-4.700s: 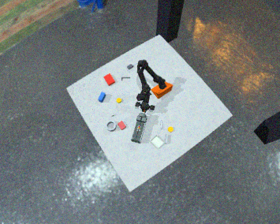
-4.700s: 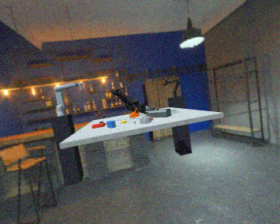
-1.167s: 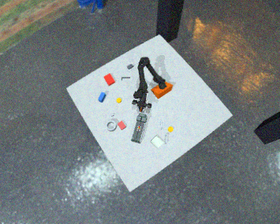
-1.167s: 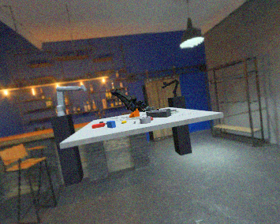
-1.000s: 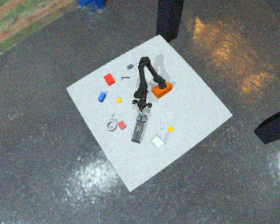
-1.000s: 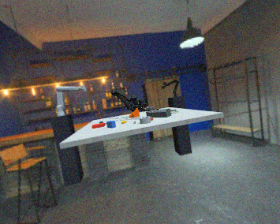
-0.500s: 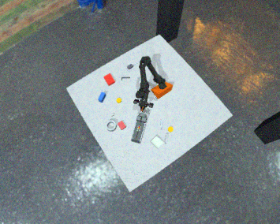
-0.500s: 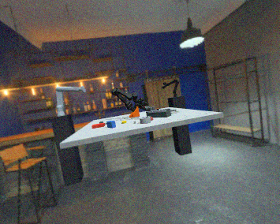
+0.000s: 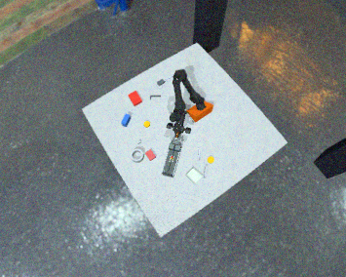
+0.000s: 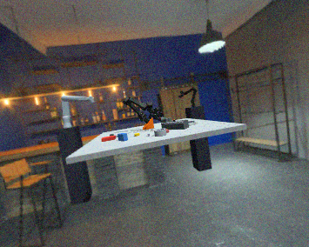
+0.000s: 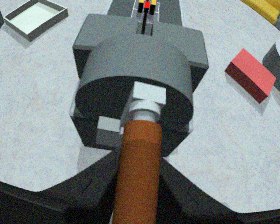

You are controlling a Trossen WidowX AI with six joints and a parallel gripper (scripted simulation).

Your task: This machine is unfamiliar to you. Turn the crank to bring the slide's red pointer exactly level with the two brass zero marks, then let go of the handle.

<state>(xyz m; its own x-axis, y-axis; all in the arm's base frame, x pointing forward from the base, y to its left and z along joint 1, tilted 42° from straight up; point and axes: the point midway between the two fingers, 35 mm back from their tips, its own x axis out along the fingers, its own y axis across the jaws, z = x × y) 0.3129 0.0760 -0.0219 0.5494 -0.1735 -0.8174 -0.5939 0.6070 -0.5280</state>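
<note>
The machine [image 9: 169, 168] [image 10: 176, 125] [image 11: 111, 60] is a long grey body with a round housing at the arm's end. Its crank has an orange-brown handle [image 11: 139, 150], joined to a pale crank arm in front of the dark housing opening. My gripper [image 9: 177, 133] [image 11: 136, 159] is shut on this handle, one dark finger on each side. The slide's red pointer [image 11: 147, 5] shows at the top edge of the wrist view, between the two brass marks [image 11: 140, 7] [image 11: 153, 7]. It looks close to level with them; the cut-off view does not show whether exactly.
A shallow tray [image 9: 194, 175] [image 11: 36, 19] lies on one side of the machine. A small red block [image 9: 150, 154] [image 11: 252, 74] and a grey ring [image 9: 134, 159] lie on the other. An orange block [image 9: 201, 112] [image 10: 149, 124] stands by the arm's base. A blue block [image 9: 126, 119] lies farther off.
</note>
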